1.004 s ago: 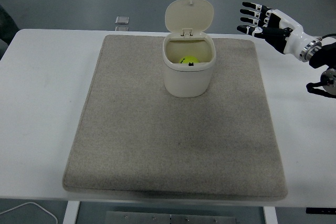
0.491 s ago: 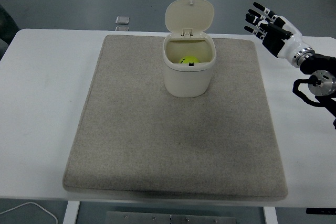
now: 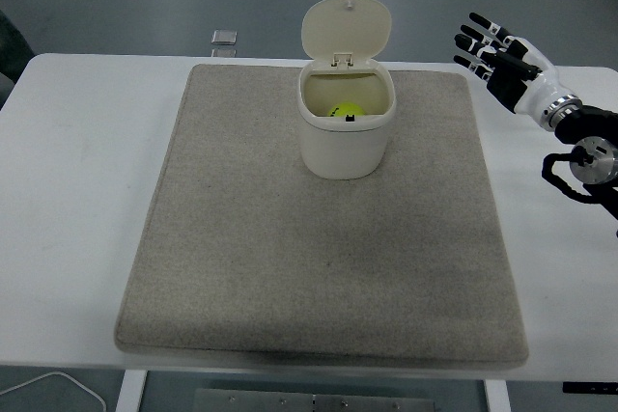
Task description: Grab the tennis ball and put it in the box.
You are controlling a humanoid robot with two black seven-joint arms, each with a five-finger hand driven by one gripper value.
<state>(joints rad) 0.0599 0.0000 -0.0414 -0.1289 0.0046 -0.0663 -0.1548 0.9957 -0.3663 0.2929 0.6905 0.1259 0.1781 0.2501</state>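
Sitting in upright box (image 3: 346,132), lid up: tennis ball (image 3: 347,111).

White table (image 3: 77,190) carries a beige-grey mat (image 3: 319,267), rectangular, lying flat and covering most of the surface; bare table margin shows on left, right and far sides. Small square grey object (image 3: 224,39) rests at the table's far edge, apart from the mat (identity unclear). White cable (image 3: 53,385) curves below the near-left table edge. Floor beyond is dark grey.
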